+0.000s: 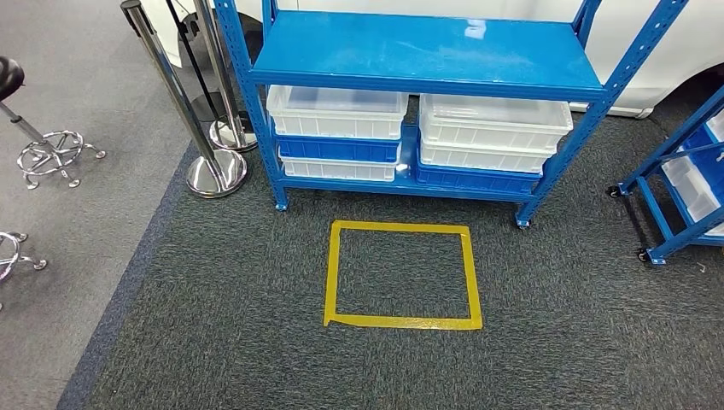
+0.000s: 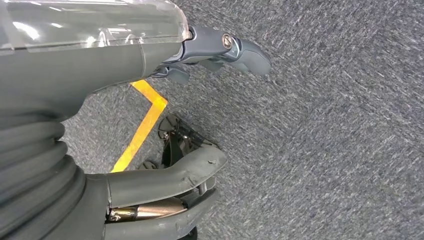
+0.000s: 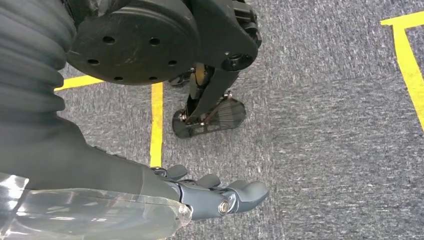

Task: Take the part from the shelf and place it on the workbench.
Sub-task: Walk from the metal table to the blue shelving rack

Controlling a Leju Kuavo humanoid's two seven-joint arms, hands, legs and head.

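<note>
A blue metal shelf [image 1: 427,51] stands ahead of me in the head view. On its lower level sit two white translucent bins [image 1: 337,111] [image 1: 493,121] stacked over blue bins [image 1: 337,149]. I cannot make out a part inside them from here. My left hand [image 2: 165,55] hangs at my side above grey carpet, its fingers [image 2: 235,47] and thumb [image 2: 190,170] apart and holding nothing. My right hand [image 3: 200,192] also hangs over the carpet, its fingers [image 3: 245,192] loosely extended with nothing in them.
A yellow tape square [image 1: 401,321] marks the carpet in front of the shelf. Two chrome stanchions [image 1: 213,171] stand at the shelf's left corner, with stool bases [image 1: 51,154] further left. A second blue wheeled rack [image 1: 683,188] stands at the right.
</note>
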